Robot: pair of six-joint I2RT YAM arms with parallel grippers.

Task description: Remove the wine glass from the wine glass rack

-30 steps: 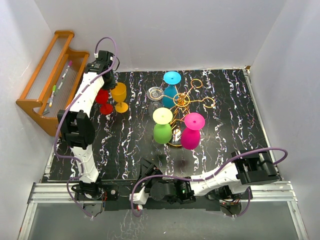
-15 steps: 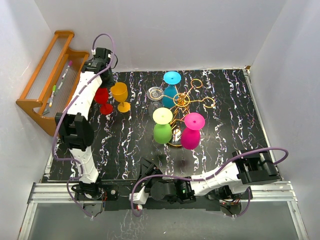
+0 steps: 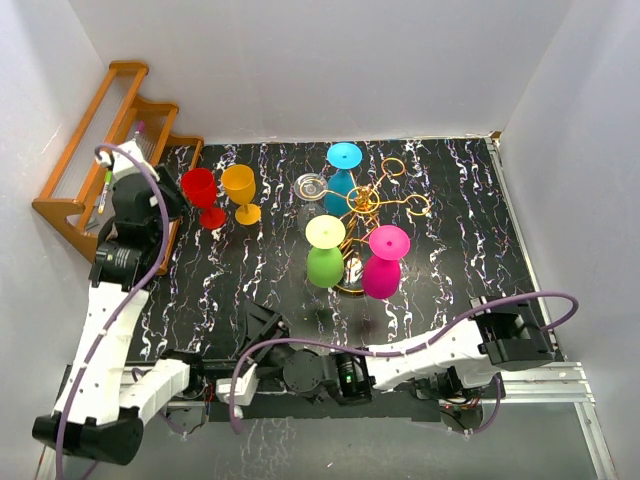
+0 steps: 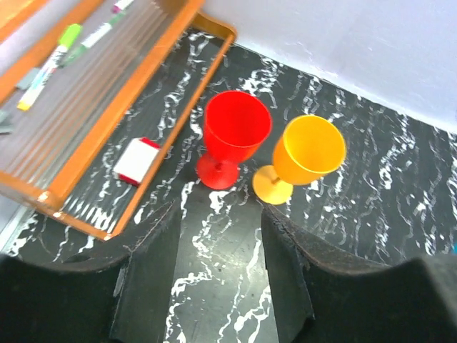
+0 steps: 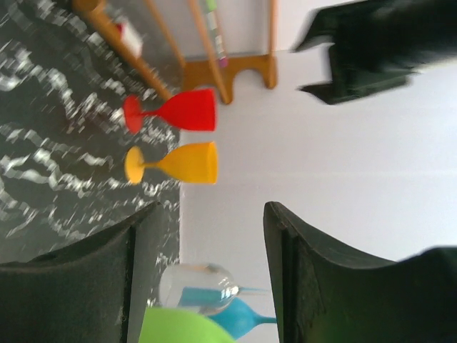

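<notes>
Left wrist view: left gripper [image 4: 220,211] fingers spread wide, empty.
Far-left corner: two smooth upright goblets, red glass [image 3: 203,193], orange glass [image 3: 240,190].
Near edge: right gripper [image 5: 212,207] fingers wide, empty.
Table middle: gold wire wine glass rack [image 3: 362,203] holds four: clear glass [image 3: 311,186], teal glass [image 3: 343,157], green glass [image 3: 324,265], pink glass [image 3: 380,275].

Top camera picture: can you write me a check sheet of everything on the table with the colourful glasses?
Surface: black marbled table, no spills seen.
Job's things: gold wine glass rack holds blue glass, clear glass, green glass and pink glass upside down; red glass and orange glass stand upright on the table, off the rack.
Clutter: orange wooden shelf with markers on it; small red and white block beneath it.
Grippers: left gripper open, empty, facing the red and orange glasses, touching neither; right gripper open, empty.
Cables: purple cables loop along both arms, clear of the glasses.
Surroundings: white walls on three sides.
</notes>
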